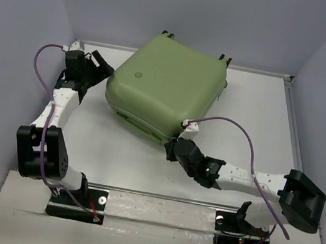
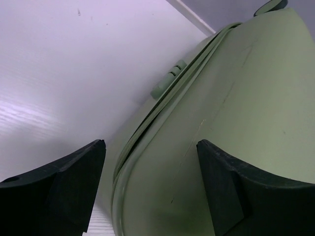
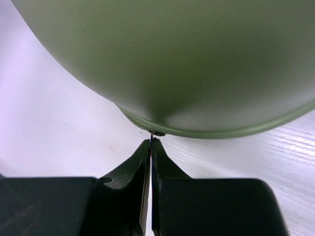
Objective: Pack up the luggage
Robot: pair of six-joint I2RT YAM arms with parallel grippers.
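Note:
The light-green luggage (image 1: 169, 85) lies flat and closed on the white table, turned at an angle. My left gripper (image 1: 104, 74) is open at its left corner. In the left wrist view the fingers (image 2: 74, 177) straddle that rounded corner (image 2: 246, 98) by the zipper seam, and contact cannot be told. My right gripper (image 1: 173, 149) is at the near corner. In the right wrist view it (image 3: 151, 141) is shut, its tips pinching a thin metal zipper pull (image 3: 156, 133) at the luggage's (image 3: 187, 59) seam.
Grey walls enclose the table (image 1: 113, 151) on three sides. The luggage's small wheels (image 1: 226, 59) point to the back wall. A purple cable (image 1: 243, 133) arcs over the right arm. A small green latch (image 2: 167, 81) sits on the seam.

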